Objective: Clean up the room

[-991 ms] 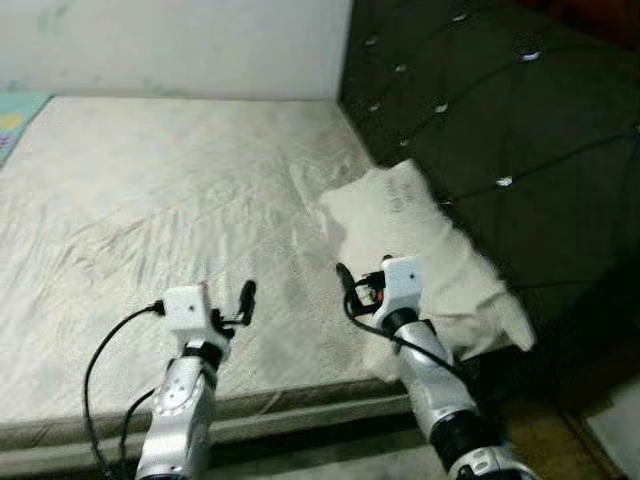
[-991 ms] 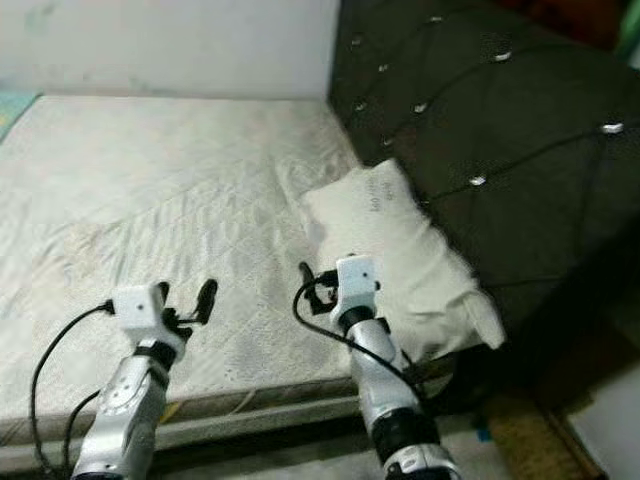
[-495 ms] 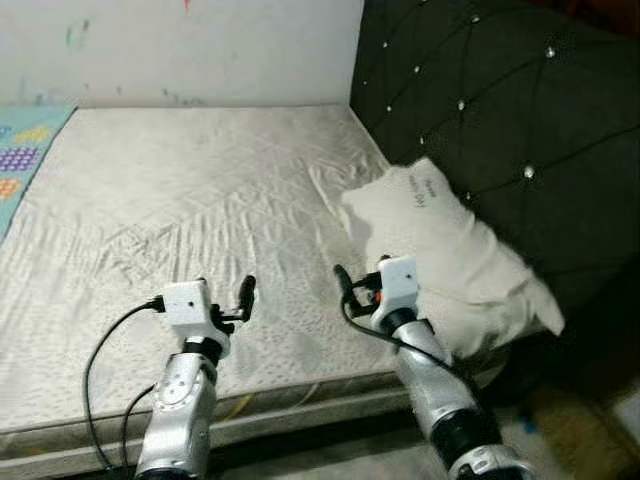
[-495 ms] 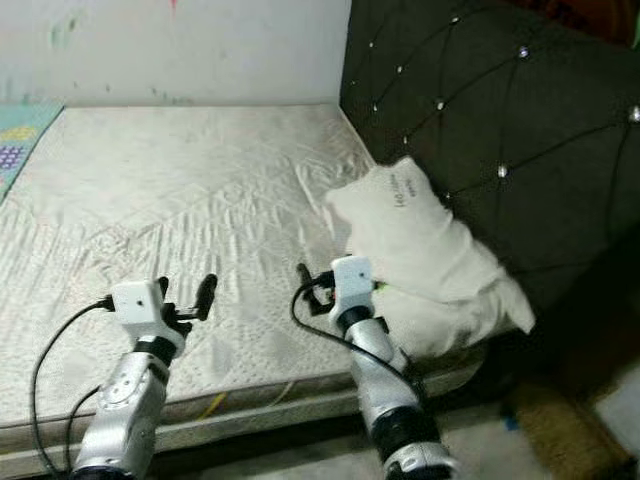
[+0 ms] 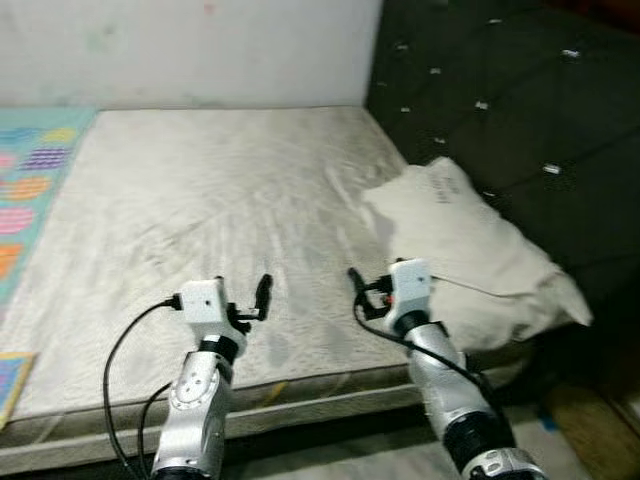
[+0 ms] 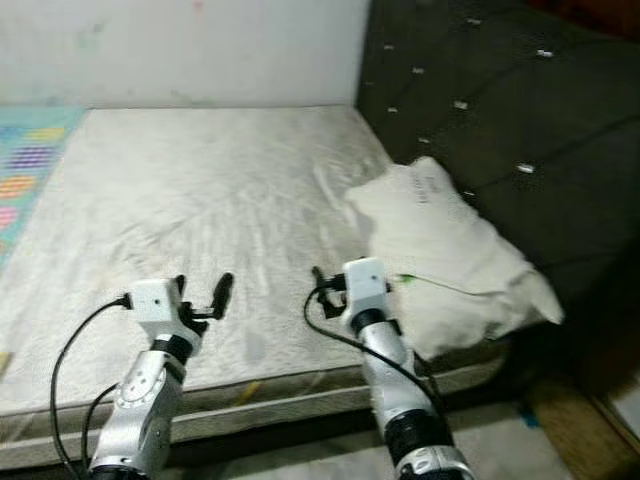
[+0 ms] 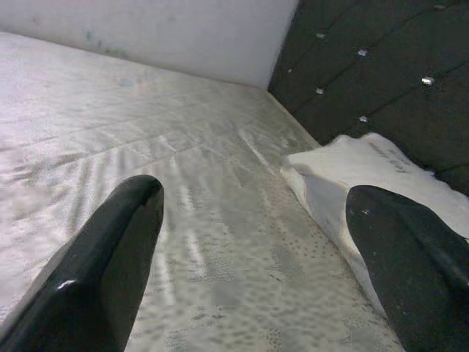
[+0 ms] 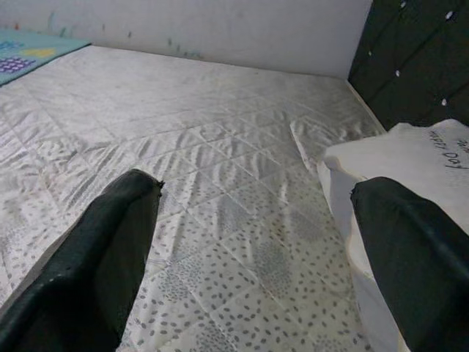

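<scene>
The pillow [image 5: 470, 255] lies at the right side of the mattress [image 5: 200, 200], slumped against the dark tufted headboard [image 5: 520, 110] with its near corner hanging over the bed's front edge, so it looks not yet straightened. Neither claw holds anything: the right gripper [image 8: 256, 249] hovers over the mattress just beside the pillow, fingers wide apart, and the left gripper [image 7: 256, 249] hangs above the middle of the near edge, also spread open. By my reckoning the tidying has barely begun, with the pillow the likeliest thing left to set square. The mattress is bare, quilted and wrinkled, with no sheet on it. Beyond it stands a pale wall [image 5: 190, 50]. A bright patterned mat [image 5: 30, 200] lies along the mattress's left edge. Bare floor [image 6: 500, 440] shows below the bed's front edge.
</scene>
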Controlling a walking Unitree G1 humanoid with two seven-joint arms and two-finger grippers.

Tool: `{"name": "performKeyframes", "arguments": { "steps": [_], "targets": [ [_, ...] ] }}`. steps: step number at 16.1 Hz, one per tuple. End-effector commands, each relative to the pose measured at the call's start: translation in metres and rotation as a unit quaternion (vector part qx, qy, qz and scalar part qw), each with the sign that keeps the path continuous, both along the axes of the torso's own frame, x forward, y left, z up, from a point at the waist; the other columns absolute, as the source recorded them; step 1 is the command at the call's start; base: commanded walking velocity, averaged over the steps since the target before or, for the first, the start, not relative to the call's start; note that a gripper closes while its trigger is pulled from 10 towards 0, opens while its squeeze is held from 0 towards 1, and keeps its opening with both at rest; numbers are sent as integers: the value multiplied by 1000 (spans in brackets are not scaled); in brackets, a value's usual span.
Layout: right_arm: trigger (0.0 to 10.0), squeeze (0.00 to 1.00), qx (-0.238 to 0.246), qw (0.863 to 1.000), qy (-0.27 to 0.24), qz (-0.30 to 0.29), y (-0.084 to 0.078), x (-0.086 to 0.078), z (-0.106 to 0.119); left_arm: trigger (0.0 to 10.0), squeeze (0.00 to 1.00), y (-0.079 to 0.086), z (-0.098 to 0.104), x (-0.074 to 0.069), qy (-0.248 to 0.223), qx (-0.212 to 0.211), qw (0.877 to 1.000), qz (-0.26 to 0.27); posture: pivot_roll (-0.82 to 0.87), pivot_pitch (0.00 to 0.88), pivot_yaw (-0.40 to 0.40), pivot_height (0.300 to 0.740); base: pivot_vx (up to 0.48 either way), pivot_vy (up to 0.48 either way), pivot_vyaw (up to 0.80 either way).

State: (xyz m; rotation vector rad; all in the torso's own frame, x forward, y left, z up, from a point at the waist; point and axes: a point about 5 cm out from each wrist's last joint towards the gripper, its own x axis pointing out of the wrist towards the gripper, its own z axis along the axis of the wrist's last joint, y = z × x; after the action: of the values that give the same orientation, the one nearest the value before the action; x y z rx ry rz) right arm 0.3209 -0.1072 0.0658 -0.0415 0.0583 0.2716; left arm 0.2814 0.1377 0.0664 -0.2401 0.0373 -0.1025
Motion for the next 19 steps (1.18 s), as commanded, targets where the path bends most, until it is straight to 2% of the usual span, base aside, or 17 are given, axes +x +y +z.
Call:
{"name": "performKeyframes", "arguments": {
  "steps": [1, 19],
  "targets": [
    [10000, 0, 1, 1000, -4, 2, 2, 1, 2, 10000, 0, 2, 1, 0, -1, 3, 1000, 5, -48, 0, -27, 740, 0, 330, 0],
    [10000, 0, -13, 1000, -1, 4, -1, -2, -1, 10000, 0, 3, -2, -3, 6, 7, 1000, 8, -46, 0, -29, 740, 0, 355, 0]
  ]
}}
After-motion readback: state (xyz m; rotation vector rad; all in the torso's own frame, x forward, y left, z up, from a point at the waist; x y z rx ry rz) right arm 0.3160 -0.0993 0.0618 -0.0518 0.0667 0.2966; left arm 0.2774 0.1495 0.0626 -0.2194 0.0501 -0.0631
